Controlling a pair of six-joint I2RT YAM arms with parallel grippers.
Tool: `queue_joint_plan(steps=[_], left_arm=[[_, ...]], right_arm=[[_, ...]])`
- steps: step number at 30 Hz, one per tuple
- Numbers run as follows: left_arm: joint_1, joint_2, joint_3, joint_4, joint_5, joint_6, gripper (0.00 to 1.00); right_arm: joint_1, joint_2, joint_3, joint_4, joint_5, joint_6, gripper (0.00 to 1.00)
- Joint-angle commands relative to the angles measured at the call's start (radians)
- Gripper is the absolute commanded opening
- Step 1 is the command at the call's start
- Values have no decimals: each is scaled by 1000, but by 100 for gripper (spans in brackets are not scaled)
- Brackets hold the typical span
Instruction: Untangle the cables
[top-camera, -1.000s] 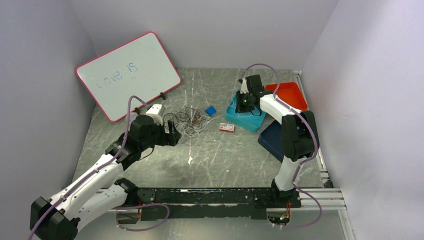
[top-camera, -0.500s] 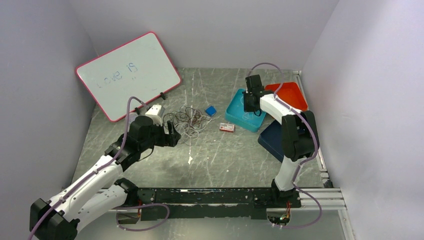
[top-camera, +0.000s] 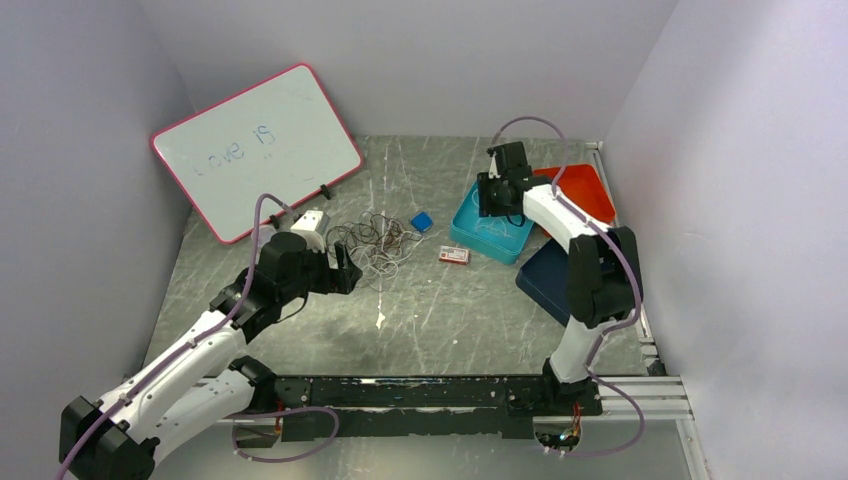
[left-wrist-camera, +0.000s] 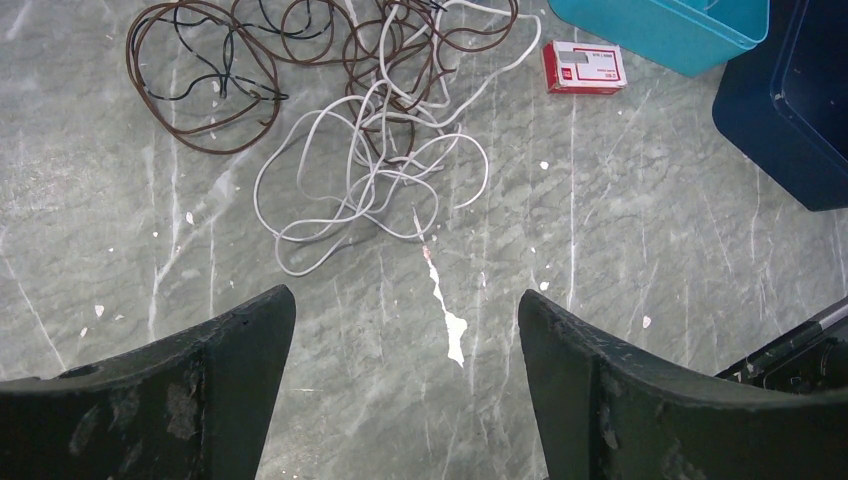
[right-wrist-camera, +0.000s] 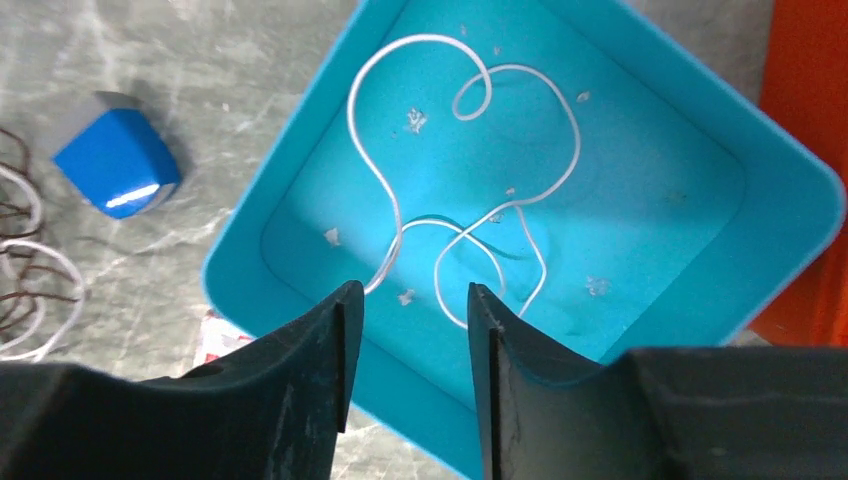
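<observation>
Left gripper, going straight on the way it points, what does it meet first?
Probably the white loops of the cables, just ahead of the open left gripper; depth is unclear, so the table might come first.

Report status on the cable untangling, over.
Left gripper open, empty, short of the tangle of brown and white cables. Right gripper open above teal tray, one white cable loose inside. Nothing between left gripper and tangle.

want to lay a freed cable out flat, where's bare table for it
Biggest bare patch: the near middle, bordered by the cables, the red-and-white box, the navy tray and the base rail. A smaller one: far middle, between the whiteboard and the teal tray. The right side is crowded with trays.
</observation>
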Motion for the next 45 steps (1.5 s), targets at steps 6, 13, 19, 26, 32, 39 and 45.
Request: queue_joint_plan(steps=[6,13,19,26,32,39,45], left_arm=[[-4,18,16,10,1,2,87],[-4,27,22,20,3,-7,87],[-5,16,24,7,2,-12,87],[-5,-10,8,3,-11,-28,87],[-5,-11,2,5,-12,-34,87],[-4,-33,0,-2,-8,-37,87],[-4,-31,-11,11,3,-42,86]], right_arm=[[1,-249,-62,77,-19,-22,51],[4,-411,-238,354,-203,26,53],[3,-390,-216,322,-323,107,52],[62,-416,-349,397,-296,332,47],[252,-412,-494,542,-77,500,47],[356,-319,-600,733,22,653,45],[430,-245,-621,853,124,718,46]])
